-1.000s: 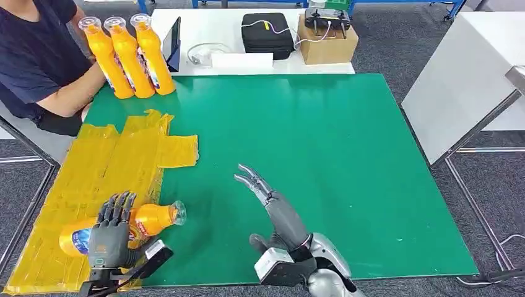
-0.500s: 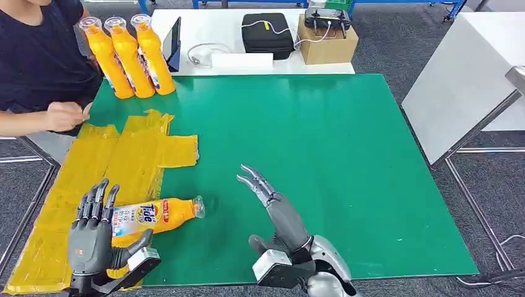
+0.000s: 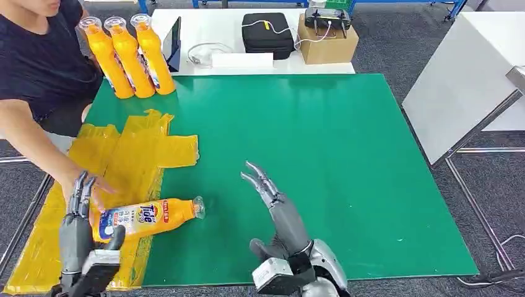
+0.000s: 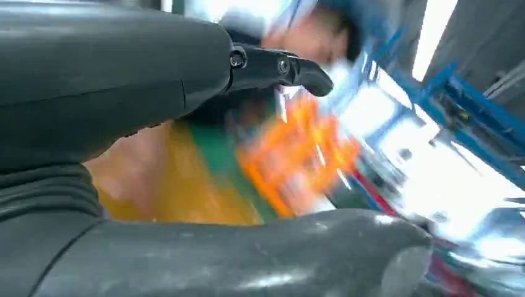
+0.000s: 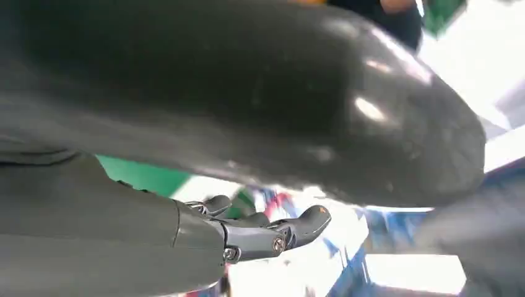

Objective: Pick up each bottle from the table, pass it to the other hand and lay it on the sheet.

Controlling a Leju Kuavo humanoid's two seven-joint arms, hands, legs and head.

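On the yellow crinkled plastic sheet [image 3: 124, 158], at its near edge, an orange plastic detergent bottle with a blue-and-white label [image 3: 143, 218] was seen lying on its side, its clear cap over the green table mat [image 3: 322, 154]. The left hand [image 3: 77, 232] was raised just beside the bottle's base end, fingers straight and apart, nothing held; whether the thumb touched the bottle could not be told. A person's bare hand [image 3: 93, 189] was reached in close behind those fingers, near the bottle's base. The right hand [image 3: 272, 198] was held above the mat, well apart from the bottle, fingers extended and released, nothing grasped. Three more orange bottles of the same kind [image 3: 127, 55] were stood upright in a touching row at the far left corner of the mat.

The lying bottle was judged to be laid down already, so one of the standing three would be wanted next. Such a bottle was judged full, hence fairly heavy, with stiff walls, and smooth enough to slip in the fingers. Being round, it could be expected to roll once laid flat. A hold around the labelled middle of the body was judged best, near the balance point, with enough length left free above or below for the other hand to take it at the handover.
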